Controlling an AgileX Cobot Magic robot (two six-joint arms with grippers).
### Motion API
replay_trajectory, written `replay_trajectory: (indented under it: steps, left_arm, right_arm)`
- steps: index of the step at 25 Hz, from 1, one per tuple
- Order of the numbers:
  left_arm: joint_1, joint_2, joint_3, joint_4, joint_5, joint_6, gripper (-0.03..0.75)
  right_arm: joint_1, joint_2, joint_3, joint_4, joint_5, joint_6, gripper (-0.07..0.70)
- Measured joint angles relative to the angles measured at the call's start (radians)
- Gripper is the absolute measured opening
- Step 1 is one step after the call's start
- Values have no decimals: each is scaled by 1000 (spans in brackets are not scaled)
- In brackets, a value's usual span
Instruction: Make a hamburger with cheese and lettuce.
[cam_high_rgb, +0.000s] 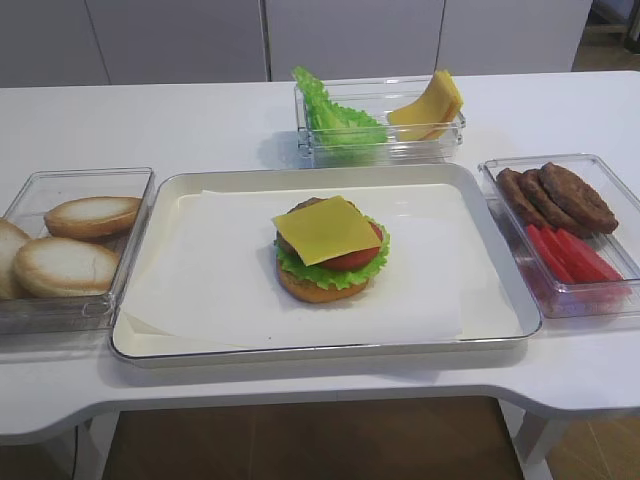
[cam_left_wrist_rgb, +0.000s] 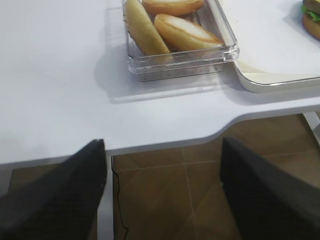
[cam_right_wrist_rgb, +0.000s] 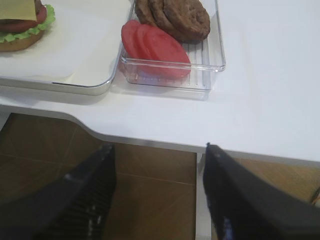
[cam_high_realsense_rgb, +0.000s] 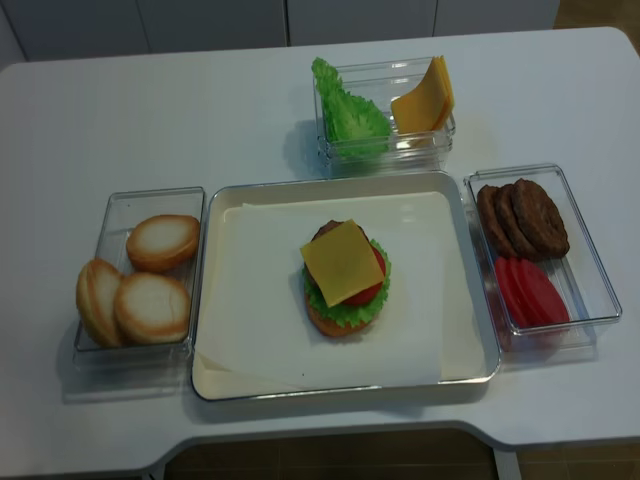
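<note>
The hamburger (cam_high_rgb: 330, 262) stands in the middle of the paper-lined white tray (cam_high_rgb: 300, 352): tan bun base, frilly green lettuce (cam_high_rgb: 345, 278), red tomato slice, brown patty. A square yellow cheese slice (cam_high_rgb: 326, 229) lies flat on top, a little askew. The stack also shows from above (cam_high_realsense_rgb: 345, 285), with the cheese (cam_high_realsense_rgb: 342, 262) uppermost. My right gripper (cam_right_wrist_rgb: 157, 147) is open and empty, off the table's front edge over the brown floor. My left gripper (cam_left_wrist_rgb: 162, 142) is open and empty, also off the front edge. Neither gripper shows in the high views.
A clear box of pale bun halves (cam_high_rgb: 80, 245) stands left of the tray. A clear box at the right holds brown patties (cam_high_rgb: 555, 195) and tomato slices (cam_high_rgb: 570, 255). A back box holds loose lettuce (cam_high_rgb: 335, 118) and a cheese pile (cam_high_rgb: 430, 105).
</note>
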Motion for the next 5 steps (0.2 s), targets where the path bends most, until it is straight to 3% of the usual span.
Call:
replay_trajectory:
  steps: [5]
  left_arm:
    - [0,0,0,0,0,0,528]
  right_arm:
    - [0,0,0,0,0,0,417]
